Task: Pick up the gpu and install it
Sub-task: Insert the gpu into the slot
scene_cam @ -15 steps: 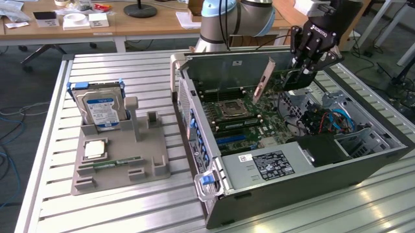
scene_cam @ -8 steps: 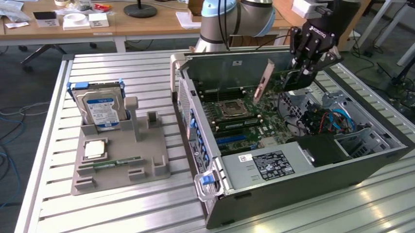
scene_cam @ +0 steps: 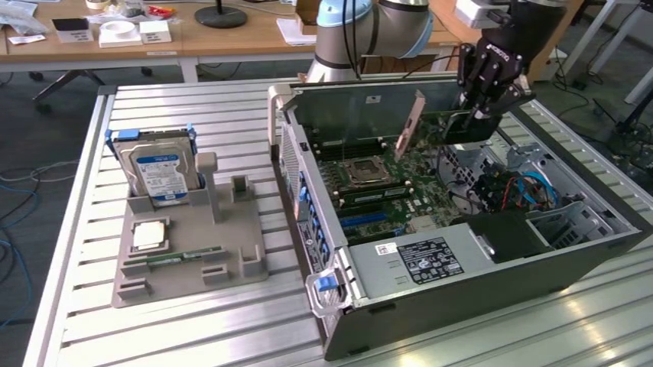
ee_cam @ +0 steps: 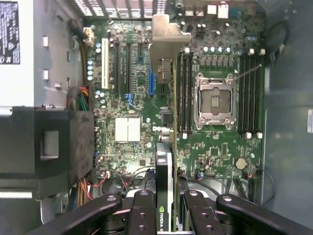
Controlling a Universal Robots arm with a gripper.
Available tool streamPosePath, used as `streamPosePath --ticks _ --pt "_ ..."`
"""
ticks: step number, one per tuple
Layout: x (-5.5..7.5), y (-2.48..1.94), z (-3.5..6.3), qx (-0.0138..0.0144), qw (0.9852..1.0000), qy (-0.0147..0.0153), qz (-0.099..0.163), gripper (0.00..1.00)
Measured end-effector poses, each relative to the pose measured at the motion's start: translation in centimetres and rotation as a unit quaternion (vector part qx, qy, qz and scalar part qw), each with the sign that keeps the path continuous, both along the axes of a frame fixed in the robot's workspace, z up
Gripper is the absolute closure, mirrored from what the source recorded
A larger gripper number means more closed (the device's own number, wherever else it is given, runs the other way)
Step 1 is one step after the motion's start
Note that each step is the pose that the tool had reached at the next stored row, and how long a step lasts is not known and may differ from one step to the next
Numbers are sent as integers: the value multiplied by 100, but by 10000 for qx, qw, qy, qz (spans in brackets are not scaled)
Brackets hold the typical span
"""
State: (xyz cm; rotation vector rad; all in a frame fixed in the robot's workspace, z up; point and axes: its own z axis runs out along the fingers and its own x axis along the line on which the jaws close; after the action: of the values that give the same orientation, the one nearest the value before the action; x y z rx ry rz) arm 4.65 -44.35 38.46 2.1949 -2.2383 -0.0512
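You have the gpu (scene_cam: 436,126) clamped between the fingers (ee_cam: 143,215), held on edge above the motherboard (ee_cam: 215,147) inside the open computer case (scene_cam: 490,298). It's a thin green card with a black shroud, and its metal end bracket (ee_cam: 166,34) is at the end away from the fingers.

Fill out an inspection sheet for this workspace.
Surface: slatted metal table, bearing an open computer case and a grey holder.
Job's things: gpu held edge-down above the motherboard, not seated.
Clutter: hard drive upright in the holder; memory stick and square chip lying on it.
Gripper: gripper shut on the gpu.
Cables: blue and red cables inside the case.
Surroundings: wooden desks behind the table.
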Motion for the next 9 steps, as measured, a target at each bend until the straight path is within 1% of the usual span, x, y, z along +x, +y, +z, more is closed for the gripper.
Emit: streamPosePath --ticks 7,8,9 --pt "-2 0 -1 1 10000 -1 -10 73" --pt "-2 1 -4 4 10000 -6 -10 73" --pt "-3 1 -13 7 10000 -20 -10 73"
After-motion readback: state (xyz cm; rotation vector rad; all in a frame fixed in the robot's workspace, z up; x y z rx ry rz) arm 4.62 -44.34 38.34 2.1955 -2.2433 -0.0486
